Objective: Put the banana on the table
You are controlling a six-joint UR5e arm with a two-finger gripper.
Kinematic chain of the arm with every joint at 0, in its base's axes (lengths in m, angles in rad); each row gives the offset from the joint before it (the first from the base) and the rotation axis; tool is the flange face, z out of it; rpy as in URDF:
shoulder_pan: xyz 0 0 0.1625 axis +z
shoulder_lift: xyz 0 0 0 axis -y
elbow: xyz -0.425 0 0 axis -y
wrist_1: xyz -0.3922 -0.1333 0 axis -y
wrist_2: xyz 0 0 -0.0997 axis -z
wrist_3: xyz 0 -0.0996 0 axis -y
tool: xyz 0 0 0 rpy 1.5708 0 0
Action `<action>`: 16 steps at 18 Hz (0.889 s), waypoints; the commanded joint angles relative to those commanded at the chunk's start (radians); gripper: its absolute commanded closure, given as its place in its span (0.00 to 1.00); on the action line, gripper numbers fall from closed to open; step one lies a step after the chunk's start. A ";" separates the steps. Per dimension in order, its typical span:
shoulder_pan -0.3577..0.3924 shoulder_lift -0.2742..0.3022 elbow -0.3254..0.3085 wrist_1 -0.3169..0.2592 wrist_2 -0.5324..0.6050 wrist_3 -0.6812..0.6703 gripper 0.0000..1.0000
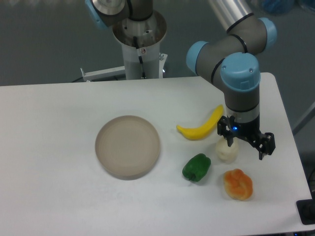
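Note:
The yellow banana (201, 126) lies flat on the white table (59, 128), right of the round plate and just above the green pepper. My gripper (244, 144) hangs to the banana's lower right, apart from it, above the white lumpy object. Its two black fingers stand spread, open, with nothing held between them. The left finger partly overlaps the white object in this view.
A round beige plate (128, 146) sits left of the banana. A green pepper (197, 167), a white lumpy object (226, 151) and an orange lumpy fruit (238, 184) lie below the banana. The table's right edge runs close past the gripper. The robot base (140, 44) stands at the back.

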 joint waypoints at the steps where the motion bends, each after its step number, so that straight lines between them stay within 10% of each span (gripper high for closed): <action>1: -0.008 -0.005 0.009 0.000 0.000 0.002 0.00; 16: -0.048 -0.068 0.107 -0.009 0.006 -0.043 0.00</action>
